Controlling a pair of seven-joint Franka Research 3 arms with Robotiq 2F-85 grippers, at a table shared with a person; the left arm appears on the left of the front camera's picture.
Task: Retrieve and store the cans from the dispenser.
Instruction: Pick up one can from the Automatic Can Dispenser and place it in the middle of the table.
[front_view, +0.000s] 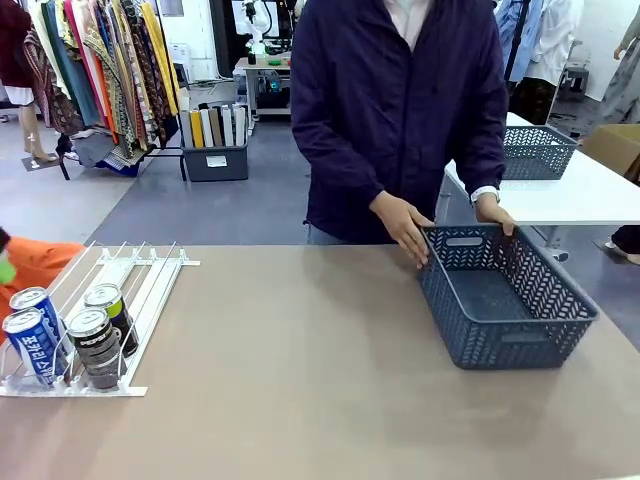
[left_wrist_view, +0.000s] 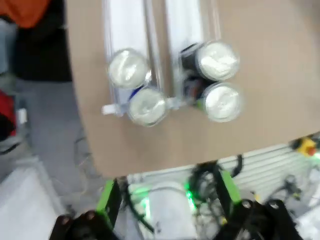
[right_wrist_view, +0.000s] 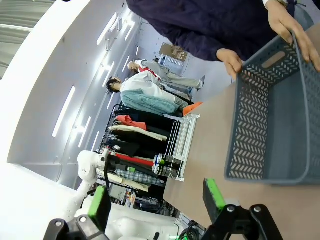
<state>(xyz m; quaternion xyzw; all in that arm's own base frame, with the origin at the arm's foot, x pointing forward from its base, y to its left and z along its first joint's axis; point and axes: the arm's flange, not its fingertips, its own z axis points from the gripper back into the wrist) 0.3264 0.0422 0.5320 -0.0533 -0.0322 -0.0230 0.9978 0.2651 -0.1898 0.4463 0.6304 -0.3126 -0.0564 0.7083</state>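
Upright cans (front_view: 35, 345) crowd the near end of the dispenser (front_view: 155, 285), rails running away from me; left end effector (left_wrist_view: 167, 200) and right end effector (right_wrist_view: 156, 200) released.

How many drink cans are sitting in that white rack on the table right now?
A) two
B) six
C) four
C: four cans stand at the near end of the dispenser, two blue-and-white in one lane and two black in the next.
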